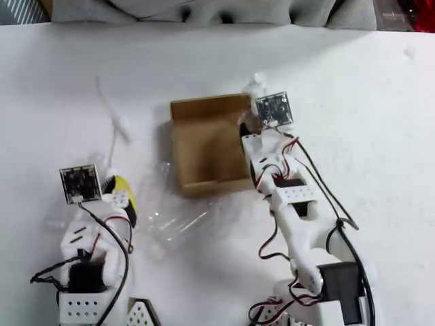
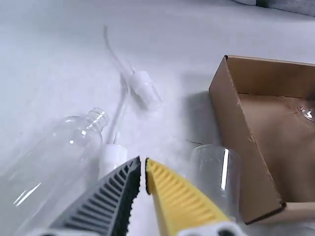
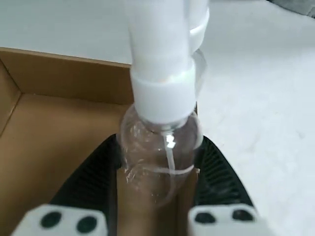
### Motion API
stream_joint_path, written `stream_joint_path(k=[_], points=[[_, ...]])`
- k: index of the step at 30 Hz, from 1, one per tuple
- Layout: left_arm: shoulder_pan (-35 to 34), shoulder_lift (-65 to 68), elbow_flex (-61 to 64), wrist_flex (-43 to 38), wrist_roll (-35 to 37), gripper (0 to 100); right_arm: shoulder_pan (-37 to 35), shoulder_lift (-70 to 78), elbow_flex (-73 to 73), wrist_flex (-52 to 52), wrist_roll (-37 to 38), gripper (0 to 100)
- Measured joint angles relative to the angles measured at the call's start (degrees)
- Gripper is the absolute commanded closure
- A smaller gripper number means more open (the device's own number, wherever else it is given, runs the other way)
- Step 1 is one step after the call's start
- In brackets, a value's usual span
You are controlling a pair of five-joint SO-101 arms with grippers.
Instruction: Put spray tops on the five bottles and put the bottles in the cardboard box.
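Observation:
My right gripper (image 3: 160, 169) is shut on a clear bottle (image 3: 160, 147) with a white spray top (image 3: 160, 73), held upright over the right side of the open cardboard box (image 1: 204, 146). My left gripper (image 2: 143, 177) is shut with nothing between its grey and yellow fingers, low over the table left of the box. Just beyond its tips lies a white spray top (image 2: 112, 158). An uncapped clear bottle (image 2: 54, 162) lies beside that spray top. Farther off lies another spray top (image 2: 145, 89) with a long tube.
Another clear bottle (image 2: 216, 172) rests against the box's near corner (image 2: 231, 123). Clear bottles (image 1: 170, 224) lie on the white table between the two arms. The right arm (image 1: 292, 197) stretches along the box's right side.

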Motion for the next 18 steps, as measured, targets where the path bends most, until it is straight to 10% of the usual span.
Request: stream_joint_path(k=[18], points=[[0.0,0.0,0.0,0.0,0.0,98,1.05,0.0,0.0,0.0,-0.09,98.4]])
